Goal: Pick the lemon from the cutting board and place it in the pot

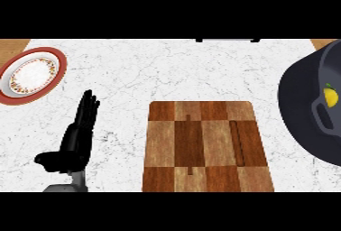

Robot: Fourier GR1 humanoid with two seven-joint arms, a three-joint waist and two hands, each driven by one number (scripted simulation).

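The left robot hand [75,137] rests open on the white worktop [166,72], fingers straight. To its right lies the cutting board [206,146]; far beyond, the lemon [330,96] sits inside the pot [300,113]. A plate [30,74] lies ahead-left.

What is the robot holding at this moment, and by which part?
Nothing is held. The left hand is open with straight fingers above the counter, and the lemon lies inside the pot. The right hand is not visible.
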